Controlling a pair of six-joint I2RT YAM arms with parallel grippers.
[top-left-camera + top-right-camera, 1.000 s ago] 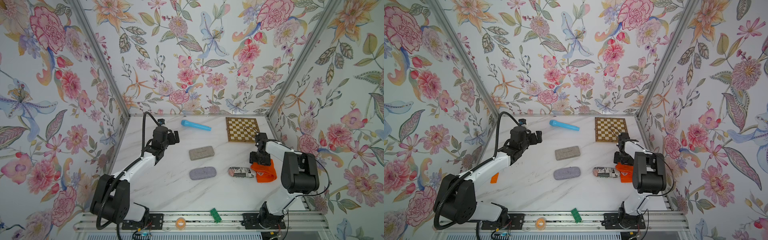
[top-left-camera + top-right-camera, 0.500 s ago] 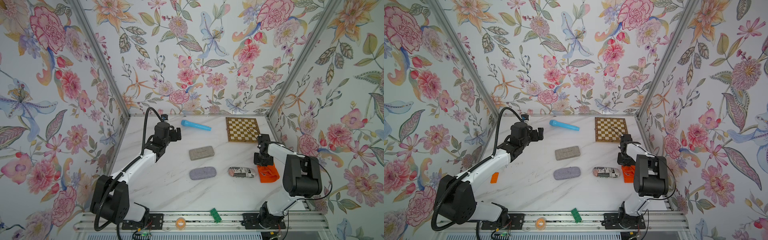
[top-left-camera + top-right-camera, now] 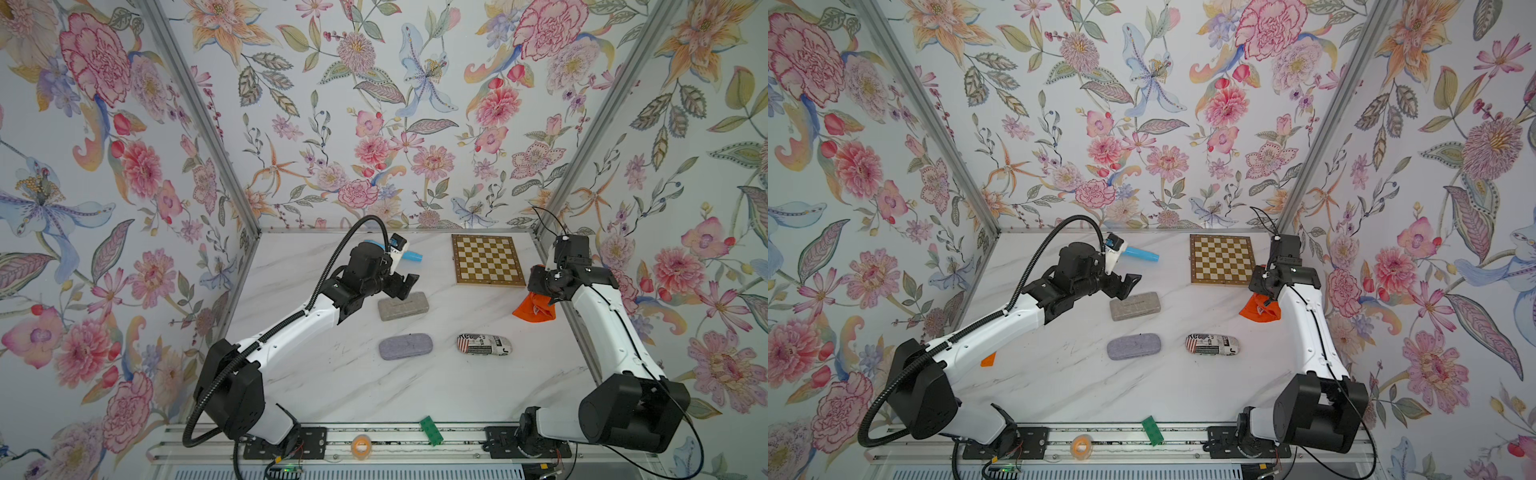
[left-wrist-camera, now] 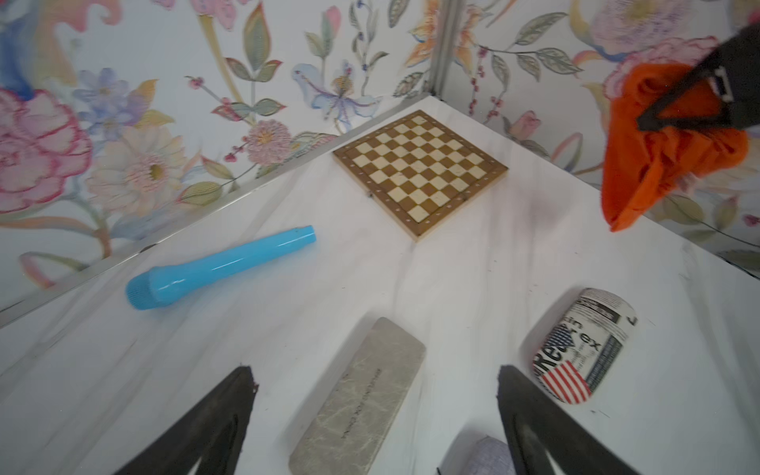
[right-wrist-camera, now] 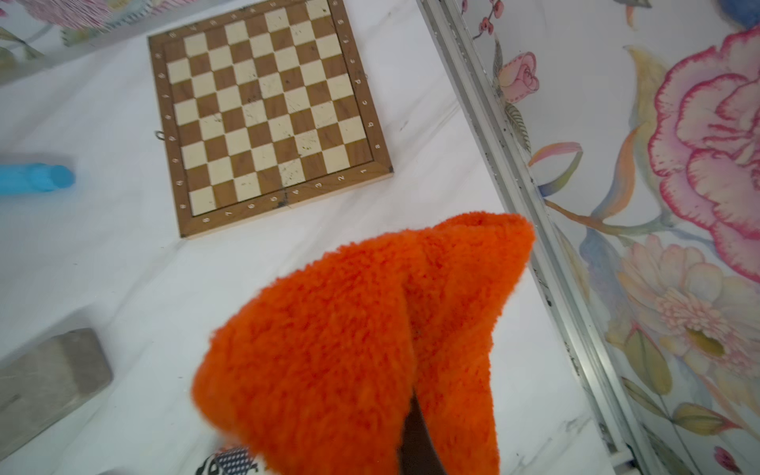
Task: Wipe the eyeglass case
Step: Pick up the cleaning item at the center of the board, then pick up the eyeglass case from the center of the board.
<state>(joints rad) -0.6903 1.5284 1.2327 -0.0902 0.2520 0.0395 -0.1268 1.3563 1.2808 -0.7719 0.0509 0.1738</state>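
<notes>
Three eyeglass cases lie mid-table: a beige stone-look case (image 3: 403, 305) (image 4: 362, 403), a grey-purple case (image 3: 406, 347) and a newspaper-print case (image 3: 484, 344) (image 4: 584, 345). My left gripper (image 3: 405, 286) (image 4: 374, 370) hovers open over the beige case's left end, touching nothing. At the right wall my right gripper (image 3: 544, 297) is shut on a fluffy orange cloth (image 3: 534, 309) (image 5: 362, 329). The cloth hangs above the table and hides most of the fingers in the right wrist view.
A wooden chessboard (image 3: 487, 260) lies at the back right. A blue torch-like tube (image 4: 218, 267) lies at the back, partly behind my left wrist in both top views. A green block (image 3: 430, 430) and a tape roll (image 3: 360, 446) sit on the front rail.
My right gripper shut on the orange cloth and lifted it off the table. My left arm swung right, over the beige case's end.
</notes>
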